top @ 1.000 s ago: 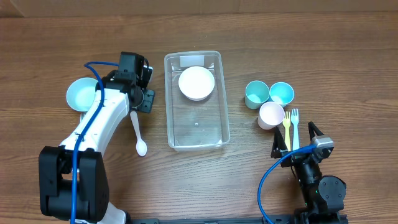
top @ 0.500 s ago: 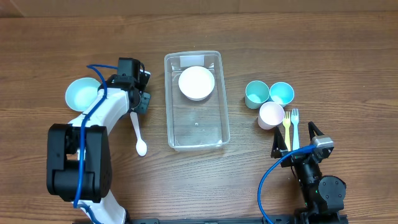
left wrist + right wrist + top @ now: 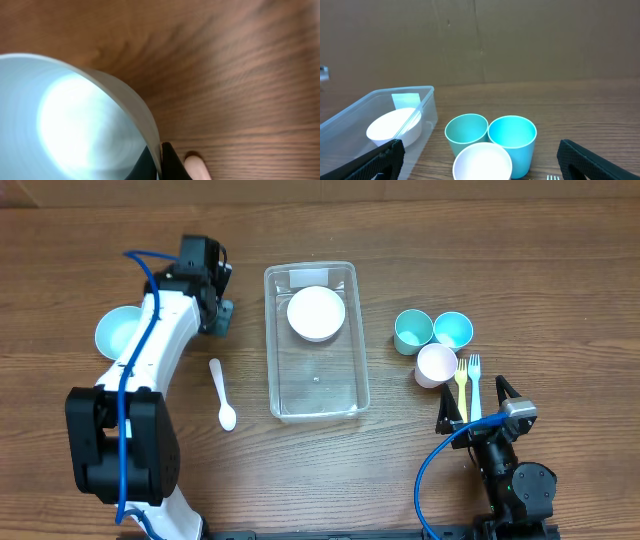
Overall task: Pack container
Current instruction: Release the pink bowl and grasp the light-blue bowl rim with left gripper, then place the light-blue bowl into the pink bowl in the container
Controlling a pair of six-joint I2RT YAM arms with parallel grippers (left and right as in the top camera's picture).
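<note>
- Brown wood-grain table (image 3: 560, 270) fills the overhead view; its edges are cut off on every side but the far one.
- left arm (image 3: 150, 350), white and black, stands left of the container and reaches up past its far-left corner; it covers the right part of the light-blue bowl.
- container (image 3: 317, 345), clear plastic, lies at the table's middle, long side running away from the robot; its near half is bare and the clear walls are faint.
- right gripper (image 3: 472, 405), near and to the right of the container, has its jaws spread wide with nothing clamped; in its wrist view only the two tips show at the lower corners.
- light-blue bowl (image 3: 112, 332) is well to the left of the container; in the left wrist view it is blurred and cut off.
- left gripper (image 3: 162, 162) is closed on that bowl's rim; only dark finger stubs show at the frame's bottom.
- white bowl (image 3: 316, 313) sits inside the container's far half.
- teal cup (image 3: 412, 330), blue cup (image 3: 452, 330) and white cup (image 3: 436, 365) huddle touching, right of the container.
- spoon (image 3: 222, 393), white, lies just left of the container.
- yellow fork (image 3: 461, 385) and pale fork (image 3: 475, 385) lie side by side beside the white cup; their handle ends vanish at the right gripper.
</note>
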